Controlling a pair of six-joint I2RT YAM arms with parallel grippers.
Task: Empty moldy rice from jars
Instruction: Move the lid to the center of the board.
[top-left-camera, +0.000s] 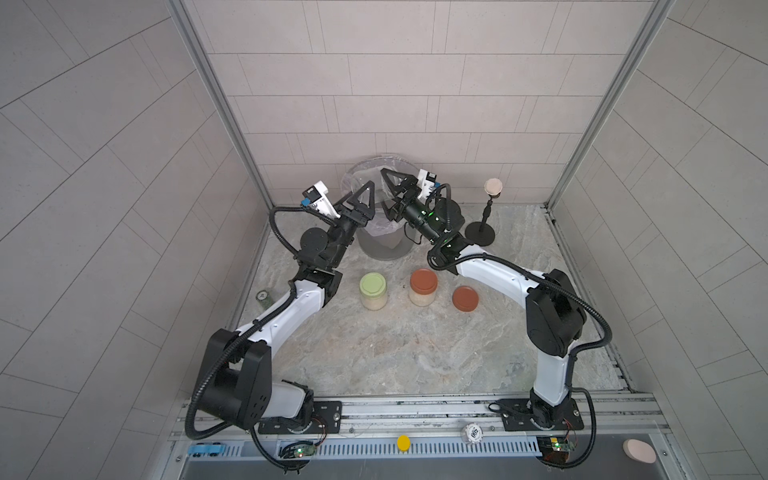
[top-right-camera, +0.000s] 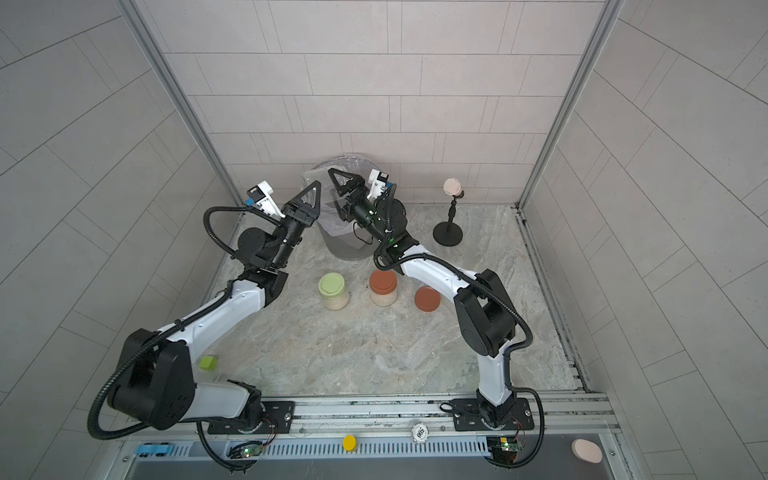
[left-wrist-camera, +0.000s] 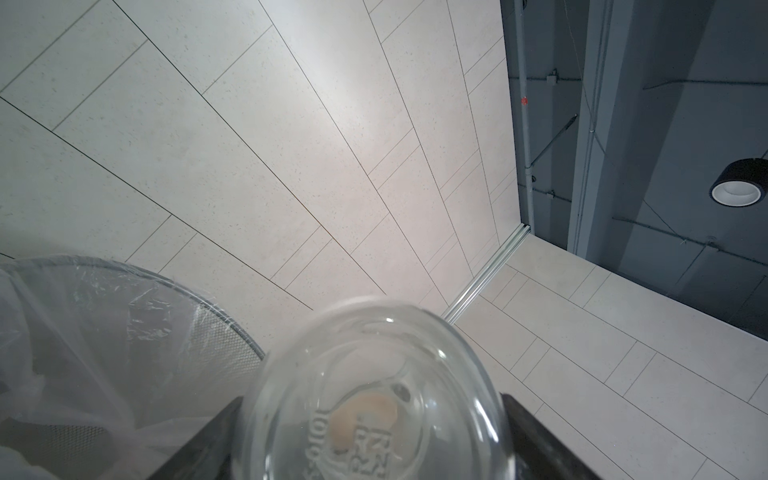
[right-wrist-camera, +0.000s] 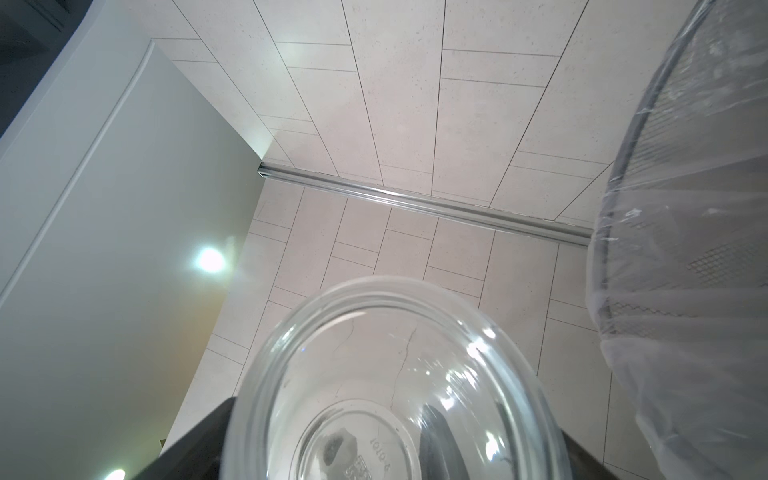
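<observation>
Moldy rice: pale beige remnant on the base of clear round glass jar — between both jaw pairs.
Left gripper: pinching jar.
Right gripper: spread, flanking jar — contact unclear.

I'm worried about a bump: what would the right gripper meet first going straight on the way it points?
Likely the tiled wall, though depth is unclear. The right gripper, a clear jar between its jaws, points past the bin.
</observation>
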